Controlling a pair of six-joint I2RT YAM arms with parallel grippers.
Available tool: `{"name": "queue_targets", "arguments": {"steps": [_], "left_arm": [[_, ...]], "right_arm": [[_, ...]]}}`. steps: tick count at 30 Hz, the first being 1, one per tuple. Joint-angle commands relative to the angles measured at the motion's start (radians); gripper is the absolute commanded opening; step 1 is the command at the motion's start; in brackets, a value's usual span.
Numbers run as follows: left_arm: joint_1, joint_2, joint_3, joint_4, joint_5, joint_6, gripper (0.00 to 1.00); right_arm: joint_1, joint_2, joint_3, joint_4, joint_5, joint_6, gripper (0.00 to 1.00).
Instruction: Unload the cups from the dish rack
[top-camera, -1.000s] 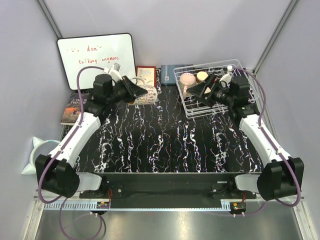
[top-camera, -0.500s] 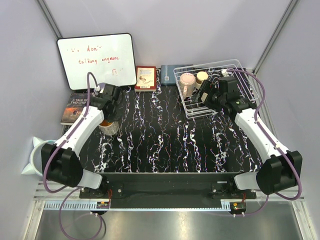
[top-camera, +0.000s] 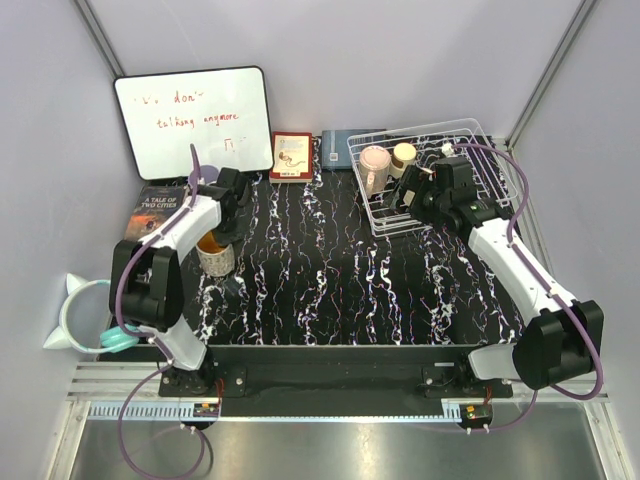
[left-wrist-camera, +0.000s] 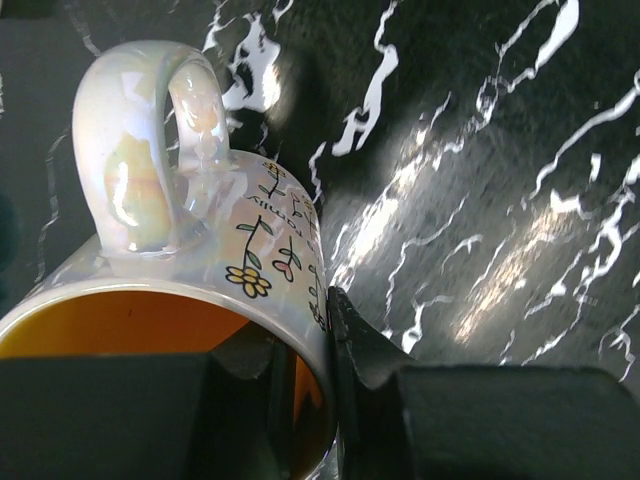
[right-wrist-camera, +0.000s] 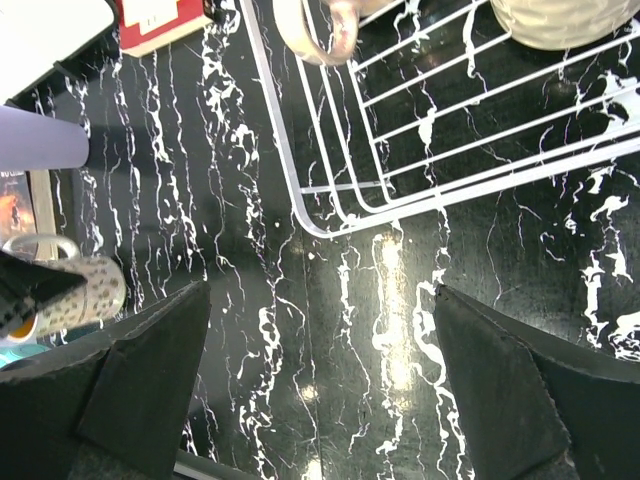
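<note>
- Nearest me, on the left side of the black, white-veined marbled counter (top-camera: 330, 290), a pearly white ceramic mug with an orange inside and small painted flowers (left-wrist-camera: 200, 250) stands upright, well apart from the rack.
- My left hand (left-wrist-camera: 310, 345) is nearly closed and pinches the mug's rim. One finger sits inside over the orange and the other presses the outer wall. The handle points toward the wrist camera.
- My right hand (right-wrist-camera: 320, 292) is spread as wide as it goes and holds nothing. It hangs above the near-left corner of the white wire dish rack (right-wrist-camera: 297, 190).
- The rack sits on the far right part of the counter. In its far-left part I see a pale pink cup with a handle (top-camera: 375, 160) and, just to its right, a cream ribbed cup (top-camera: 403, 153).
- A dark paperback book (top-camera: 150, 212) lies flat at the counter's far-left edge.
- At the back wall, from left to right, lean a whiteboard with red writing (top-camera: 193, 118), a small red-edged book (top-camera: 291, 155) and a flat grey-blue box (top-camera: 340, 148).
</note>
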Motion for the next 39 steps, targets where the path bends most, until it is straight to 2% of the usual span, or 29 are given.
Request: {"name": "queue_targets", "arguments": {"steps": [1,6,17,20,21,24,25,28,34,37,39], "left_arm": [[0.025,0.018,0.092,0.081,0.016,-0.013,0.0],[0.073,0.049,0.074,0.119,0.065,-0.017,0.0],[0.111,-0.046,-0.049,0.145,0.058,-0.014,0.0],[0.117,-0.077,-0.055,0.141,0.079,-0.016,0.13],[0.116,-0.085,-0.051,0.139,0.103,-0.017,0.25],[0.116,-0.12,-0.043,0.128,0.126,-0.029,0.45],[0.116,-0.137,-0.04,0.125,0.127,-0.033,0.55],[0.114,-0.17,-0.04,0.116,0.114,-0.051,0.68],[0.094,-0.247,-0.005,0.058,0.055,-0.082,0.81],[0.054,-0.302,0.026,0.04,0.022,-0.068,0.99],[0.016,-0.333,0.046,0.021,0.008,-0.066,0.99]], "right_arm": [[0.016,-0.025,-0.009,0.006,0.004,-0.009,1.0],[0.019,-0.036,-0.018,0.005,0.0,-0.009,1.0],[0.017,-0.023,-0.015,0.003,-0.01,-0.01,1.0],[0.017,-0.014,-0.008,0.0,-0.012,-0.007,1.0],[0.017,-0.011,-0.004,0.0,-0.013,-0.009,1.0],[0.017,-0.006,0.003,-0.003,-0.004,-0.013,1.0],[0.017,-0.005,0.008,-0.006,-0.003,-0.013,1.0],[0.017,-0.005,0.012,-0.012,0.014,-0.016,1.0],[0.017,0.003,0.037,-0.018,0.022,-0.03,1.0],[0.017,0.012,0.074,-0.04,0.063,-0.064,1.0],[0.017,0.042,0.13,-0.08,0.127,-0.075,1.0]]}}
